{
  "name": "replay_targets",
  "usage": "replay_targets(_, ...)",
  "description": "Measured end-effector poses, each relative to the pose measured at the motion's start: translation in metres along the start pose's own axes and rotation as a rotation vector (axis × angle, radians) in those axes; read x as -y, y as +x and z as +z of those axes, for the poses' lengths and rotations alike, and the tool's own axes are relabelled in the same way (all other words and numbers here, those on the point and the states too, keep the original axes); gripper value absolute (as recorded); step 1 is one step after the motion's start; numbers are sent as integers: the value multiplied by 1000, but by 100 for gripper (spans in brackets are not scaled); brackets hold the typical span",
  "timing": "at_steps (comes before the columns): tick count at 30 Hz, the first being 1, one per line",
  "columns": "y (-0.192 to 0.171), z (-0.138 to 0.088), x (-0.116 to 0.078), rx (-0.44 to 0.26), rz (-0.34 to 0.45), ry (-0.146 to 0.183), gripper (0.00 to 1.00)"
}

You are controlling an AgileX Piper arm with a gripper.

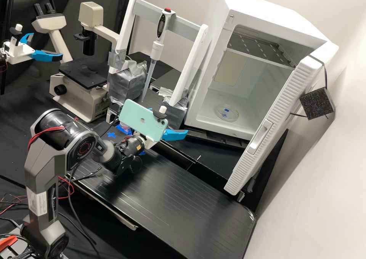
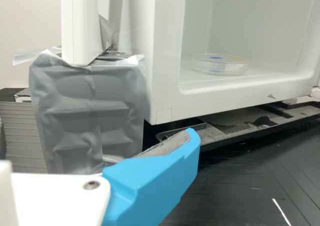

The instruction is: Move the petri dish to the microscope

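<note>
While the tool [image 1: 174,134] is spread, a silver-wrapped block [image 2: 75,111] stands beside the open cabinet [image 1: 274,18] holding the petri dish [image 1: 226,113].

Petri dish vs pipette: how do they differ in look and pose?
Shape: the petri dish is round and shallow; the pipette is long and slim.
Colour: the petri dish is clear with blue marks; the pipette is mostly white with a red top.
Pose: the petri dish lies flat inside the open cabinet; the pipette hangs tip down.
Shared: both are off the microscope.
</note>
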Motion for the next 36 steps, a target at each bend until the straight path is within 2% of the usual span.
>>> replay_targets(9, 0, 0, 0, -1, 1, 1, 100)
replay_targets(12, -5, 9, -6, -3, -1, -5, 100)
replay_targets(17, -25, 29, -31, -21, 62, 46, 100)
replay_targets(20, -39, 42, -57, -59, 164, 93, 100)
replay_targets(23, -47, 55, -76, -57, 231, 108, 100)
replay_targets(29, -37, 76, -105, -29, 314, 84, 100)
replay_targets(35, 7, 88, -131, -89, 336, 44, 100)
replay_targets(36, 14, 91, -132, -99, 329, 49, 100)
